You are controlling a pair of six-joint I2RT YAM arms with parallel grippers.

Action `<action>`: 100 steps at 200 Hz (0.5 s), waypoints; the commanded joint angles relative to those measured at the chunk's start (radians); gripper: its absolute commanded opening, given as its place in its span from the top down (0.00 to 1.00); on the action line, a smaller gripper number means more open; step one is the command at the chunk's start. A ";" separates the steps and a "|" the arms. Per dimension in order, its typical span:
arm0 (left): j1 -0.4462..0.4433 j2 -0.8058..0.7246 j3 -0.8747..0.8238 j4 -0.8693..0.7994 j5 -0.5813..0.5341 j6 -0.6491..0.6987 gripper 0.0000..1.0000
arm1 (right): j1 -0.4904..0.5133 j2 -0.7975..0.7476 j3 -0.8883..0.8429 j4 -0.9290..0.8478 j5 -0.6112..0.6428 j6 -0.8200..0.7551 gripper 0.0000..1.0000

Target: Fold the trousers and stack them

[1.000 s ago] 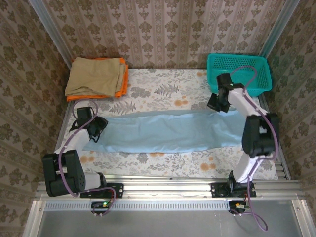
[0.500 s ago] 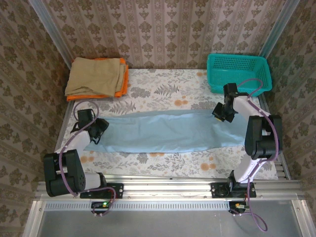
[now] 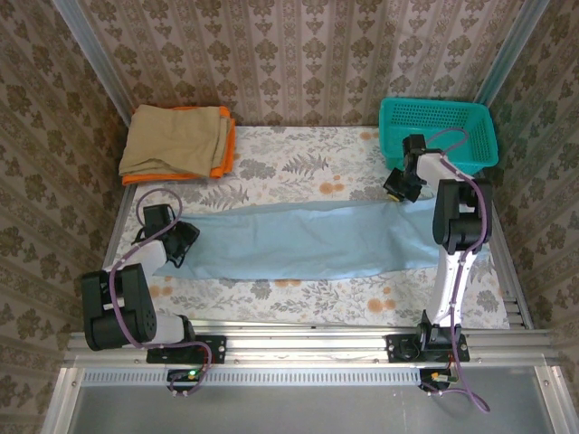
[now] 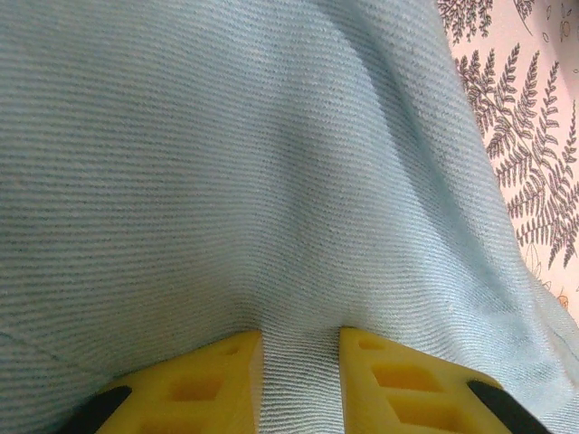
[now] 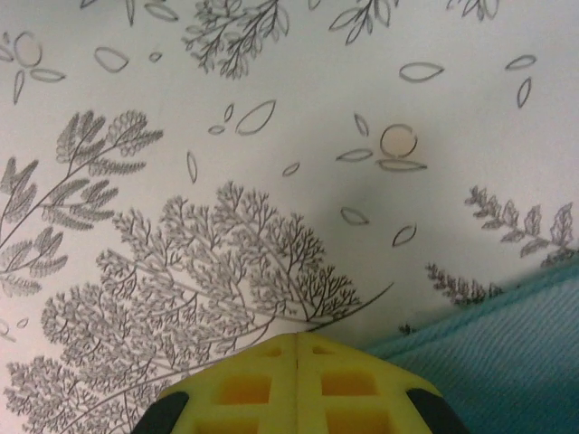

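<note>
Trousers (image 3: 298,240) flat in long strip across bench (image 3: 298,172), running left to right. Looks halved lengthwise with legs stacked, my guess. Cross folds and stacking not yet done.

Left pincer (image 3: 178,244) at left end, narrow, part open over pale-blue cloth. Fine twill ribs, soft puckers running to fingers (image 4: 398,380).

Right pincer (image 3: 401,187) closed, empty, over fern-print bench just beside trousers' far edge.

Tan cloth (image 3: 176,140) folded on orange cloth (image 3: 228,154), far-left corner — likely stack spot. Teal mesh basket (image 3: 479,149) far right.
</note>
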 commanded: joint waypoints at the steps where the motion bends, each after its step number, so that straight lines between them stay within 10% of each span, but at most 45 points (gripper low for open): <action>1: 0.013 -0.010 -0.005 0.001 0.004 0.001 0.72 | -0.010 0.000 0.070 -0.063 0.010 -0.028 0.97; 34: -0.005 -0.034 0.041 -0.034 0.015 -0.003 0.73 | -0.008 -0.196 -0.019 -0.042 0.028 -0.029 0.95; 100: -0.313 -0.027 0.211 -0.168 -0.156 0.061 0.70 | -0.012 -0.457 -0.378 0.024 0.012 -0.004 0.92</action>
